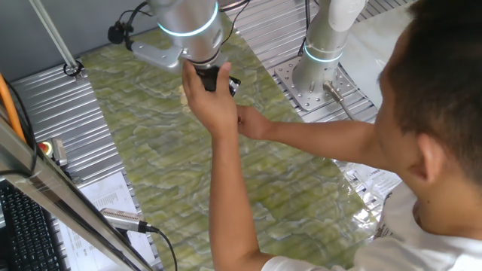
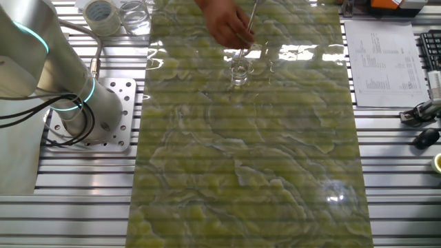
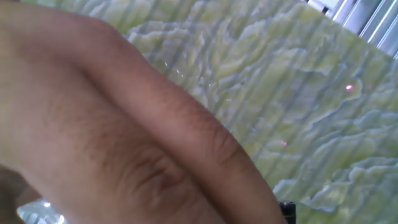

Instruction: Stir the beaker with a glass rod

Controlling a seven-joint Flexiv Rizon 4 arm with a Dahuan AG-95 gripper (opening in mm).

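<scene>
In the other fixed view the beaker (image 2: 239,71) stands upright on the green marbled mat (image 2: 248,158), near its far end. A person's hand (image 2: 229,27) is just above it and holds the thin glass rod (image 2: 251,17), which slants down toward the beaker. In one fixed view my gripper (image 1: 222,81) hangs under the silver wrist, and the person's other hand (image 1: 207,94) wraps round it and hides the jaws. The hand view is about half filled by this hand (image 3: 124,137). A glint of clear glass (image 3: 38,213) shows at its bottom left.
A roll of translucent tape (image 2: 100,15) and a larger clear glass vessel (image 2: 134,15) stand off the mat at the far left. A second arm's base (image 1: 324,56) is bolted beside the mat. The person's forearm (image 1: 233,196) stretches over the mat. Papers (image 2: 382,58) lie at the right.
</scene>
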